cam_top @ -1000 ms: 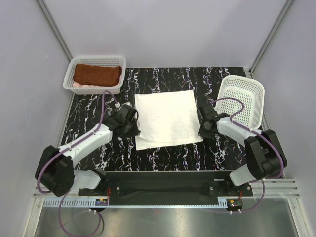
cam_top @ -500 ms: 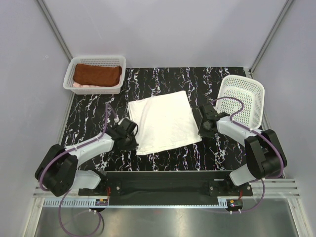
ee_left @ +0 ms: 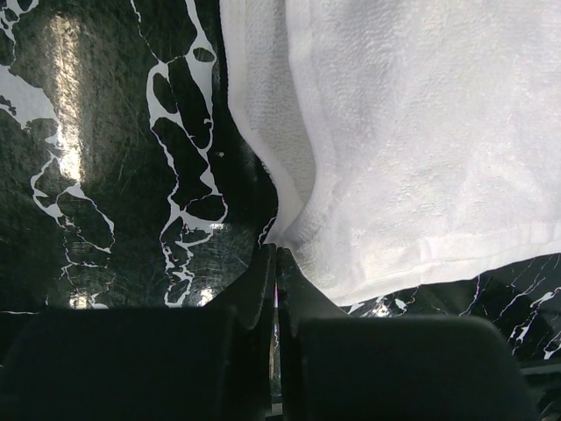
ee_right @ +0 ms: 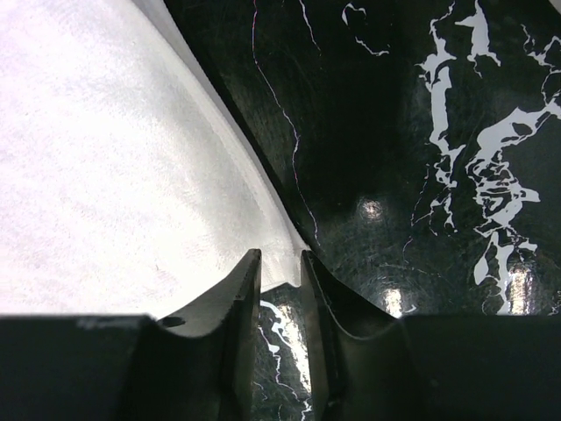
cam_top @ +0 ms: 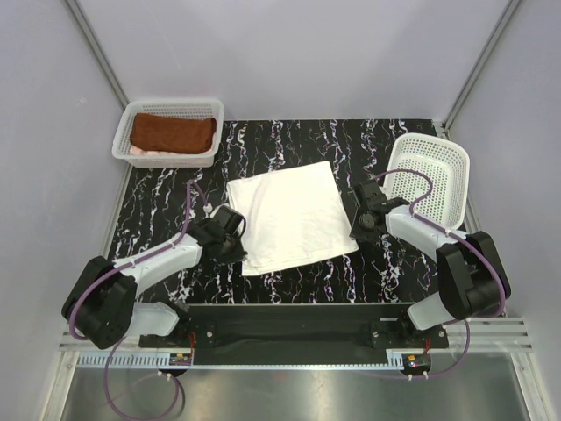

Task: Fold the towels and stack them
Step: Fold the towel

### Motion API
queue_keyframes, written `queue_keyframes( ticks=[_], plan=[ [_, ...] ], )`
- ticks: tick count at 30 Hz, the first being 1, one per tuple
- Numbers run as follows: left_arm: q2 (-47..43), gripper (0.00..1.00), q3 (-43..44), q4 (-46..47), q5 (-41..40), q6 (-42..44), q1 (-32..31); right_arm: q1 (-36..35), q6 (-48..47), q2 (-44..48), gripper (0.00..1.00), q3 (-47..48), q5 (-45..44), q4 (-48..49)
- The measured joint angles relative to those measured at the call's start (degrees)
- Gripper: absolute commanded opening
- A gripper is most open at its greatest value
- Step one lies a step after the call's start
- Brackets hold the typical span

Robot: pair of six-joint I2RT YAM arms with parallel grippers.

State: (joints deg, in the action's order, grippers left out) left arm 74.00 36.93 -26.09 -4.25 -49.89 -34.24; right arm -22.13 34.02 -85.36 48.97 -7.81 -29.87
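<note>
Across the middle of the black marbled table [cam_top: 289, 140], the white towel [cam_top: 287, 215] is lying spread flat and slightly skewed, its near edge running from lower left up toward the right of the overhead view. At its lower-left corner the left gripper [cam_top: 235, 248] is pinching the hem. Its wrist view is showing the jaws pressed together, with the cloth bunching into a ridge right at their tips. At the lower-right corner the right gripper [cam_top: 359, 230] is sitting with its jaws a little apart. The corner's point is reaching into the mouth between the fingertips [ee_right: 245, 281], and the gripper appears to be clamping nothing. So the towel is lying between the two tools and spreading away from both toward the top of the frame. A fold would probably be carrying this near edge over to the far one, with the right arm needing to close on its corner first. At upper left, the rust-brown towel [cam_top: 173, 133] is resting folded in a white basket [cam_top: 171, 106], a sliver of pale pink towel [cam_top: 138, 152] showing beneath it.
</note>
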Motion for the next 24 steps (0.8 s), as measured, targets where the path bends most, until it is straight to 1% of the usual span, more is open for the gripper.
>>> queue_keyframes(
  ticks=[15,18,19,21,23,24],
  plan=[
    [0.0,0.0,0.1,-0.1,0.0,0.3,0.0,0.0,2.4,-1.8,0.33,-0.4,0.9,-0.4],
    [0.7,0.0,0.1,0.6,0.0,0.3,0.0,0.0,2.7,-2.3,0.31,-0.4,0.9,-0.4],
    [1.2,0.0,0.0,1.0,0.0,0.3,0.0,0.0,2.9,-2.6,0.28,-0.4,0.9,-0.4],
    [3.1,0.0,0.0,1.9,0.0,0.3,0.0,0.0,3.2,-3.2,0.17,-0.5,1.0,-0.3],
    [4.8,0.0,0.3,3.1,0.1,0.3,0.1,0.0,3.9,-3.3,0.08,-0.8,1.4,-0.1],
    [5.4,0.0,0.5,3.8,0.0,0.4,0.2,0.0,4.4,-3.3,0.01,-0.9,1.6,0.2]
  ],
)
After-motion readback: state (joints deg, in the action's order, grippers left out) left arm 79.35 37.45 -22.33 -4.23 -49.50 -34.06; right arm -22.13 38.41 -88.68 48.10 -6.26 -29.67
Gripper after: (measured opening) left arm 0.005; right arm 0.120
